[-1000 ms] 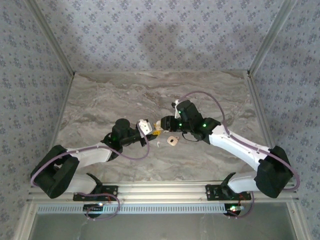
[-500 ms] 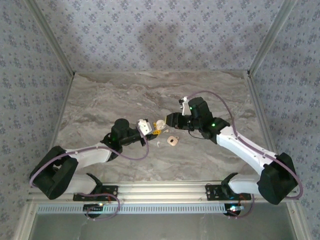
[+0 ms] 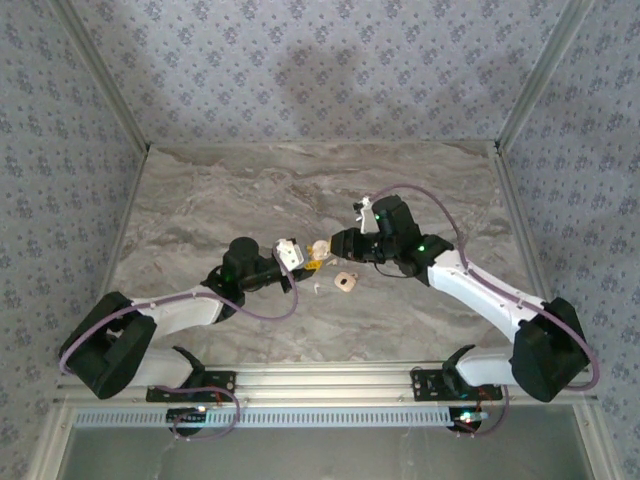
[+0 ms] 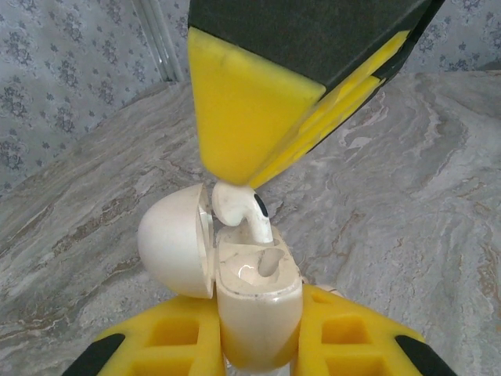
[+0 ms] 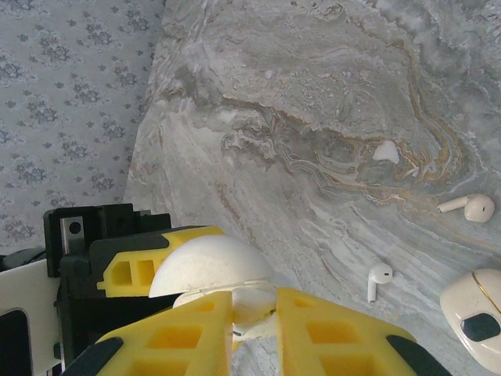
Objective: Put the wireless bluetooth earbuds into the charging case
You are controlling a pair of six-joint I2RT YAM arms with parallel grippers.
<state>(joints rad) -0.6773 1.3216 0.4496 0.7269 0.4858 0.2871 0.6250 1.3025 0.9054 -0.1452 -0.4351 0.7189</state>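
So the earbud (image 4: 239,210) is stem-down in the mouth of the charging case (image 4: 258,309). Its head pokes up above the rim, right next to the flipped-open lid (image 4: 176,239). I'd call this the actual insertion step, with this bud maybe halfway in. The right claw (image 5: 254,312) is partly open over the bud's head, yellow fingertips (image 4: 243,117) pressed right onto it. The left claw (image 4: 258,343) is clamped around the lower body of the case and holds it upright with the opening facing up. Next move, I reckon, is a straight push down along the stem so it slides into its socket, backing off only once the head is seated. Any sideways shove looks like it could pop the bud out or twist the case in the left claw's grip. The job isn't over after that either. In the right wrist view there's a loose earbud (image 5: 380,280) lying on the marble surface (image 4: 407,196) near the claws. A second loose earbud (image 5: 472,207) lies a bit farther out, and there's a tan rounded-square thing (image 5: 473,313) beside them. There's also a small white blob (image 5: 385,151) that I can't identify. At least one more pickup is probably coming.
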